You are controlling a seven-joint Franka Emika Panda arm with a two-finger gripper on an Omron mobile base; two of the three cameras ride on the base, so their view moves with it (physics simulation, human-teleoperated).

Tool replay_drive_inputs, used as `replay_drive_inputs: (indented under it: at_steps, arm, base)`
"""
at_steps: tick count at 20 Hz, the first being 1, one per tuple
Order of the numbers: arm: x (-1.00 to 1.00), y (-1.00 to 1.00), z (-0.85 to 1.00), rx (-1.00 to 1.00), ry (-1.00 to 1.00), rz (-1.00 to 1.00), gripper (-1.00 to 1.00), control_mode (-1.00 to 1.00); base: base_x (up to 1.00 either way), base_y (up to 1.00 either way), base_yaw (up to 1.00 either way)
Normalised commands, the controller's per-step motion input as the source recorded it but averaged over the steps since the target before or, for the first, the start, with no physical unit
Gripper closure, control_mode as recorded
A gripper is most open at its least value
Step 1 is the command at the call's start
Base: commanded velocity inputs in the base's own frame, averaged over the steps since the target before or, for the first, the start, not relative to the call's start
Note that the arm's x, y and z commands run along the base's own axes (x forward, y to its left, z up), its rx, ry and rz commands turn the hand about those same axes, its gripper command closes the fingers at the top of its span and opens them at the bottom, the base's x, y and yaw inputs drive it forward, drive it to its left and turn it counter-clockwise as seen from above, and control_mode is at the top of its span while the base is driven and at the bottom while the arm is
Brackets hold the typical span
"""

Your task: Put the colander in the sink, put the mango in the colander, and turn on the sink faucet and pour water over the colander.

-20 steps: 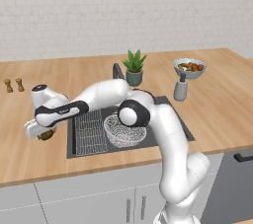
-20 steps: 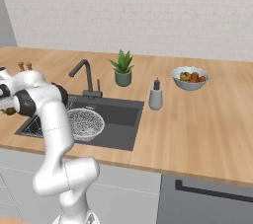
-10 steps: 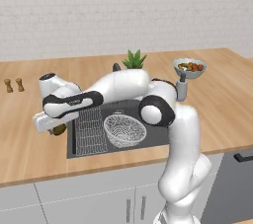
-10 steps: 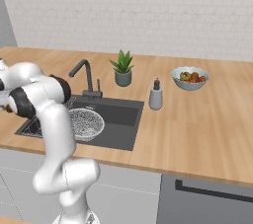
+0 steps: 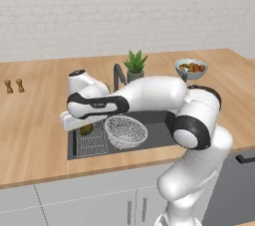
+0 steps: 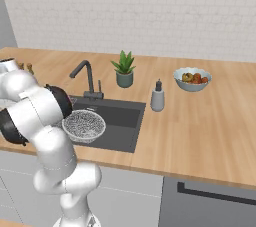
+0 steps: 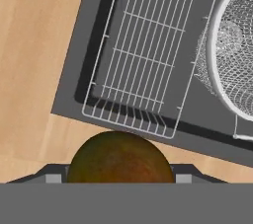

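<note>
Mango in the pincer, colander waiting in the sink

The mango [image 7: 120,157] sits clamped in my pincer [image 5: 85,129] over the sink's [image 5: 162,136] rack [image 7: 143,55], colander [image 7: 232,45] around 2 o'clock. It looks smooth, rounded and probably slippery, so I'd keep hold across its fat middle and squeeze gently to avoid bruising.

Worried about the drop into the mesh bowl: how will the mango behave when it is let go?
The mango is smooth and rounded, so it will probably roll rather than stay put. The colander has a curved mesh wall, which should likely cradle it. It looks firm and compact between the hand's tips, so it probably won't deform.
</note>
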Motion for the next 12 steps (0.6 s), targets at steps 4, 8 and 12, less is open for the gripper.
replay_drive_inputs:
  at_steps: [4,8,12]
  arm:
    - [-0.11,-1.00,0.15,0.00,0.00,-0.03,1.00,-1.00]
    - [0.01,-1.00,0.09,0.08,-0.03,0.04,1.00,-1.00]
    - [0.06,-1.00,0.00,0.12,-0.06,0.13,1.00,-1.00]
  base:
    - [0.00,0.00,0.00]
    - [0.00,0.00,0.00]
    - [0.00,0.00,0.00]
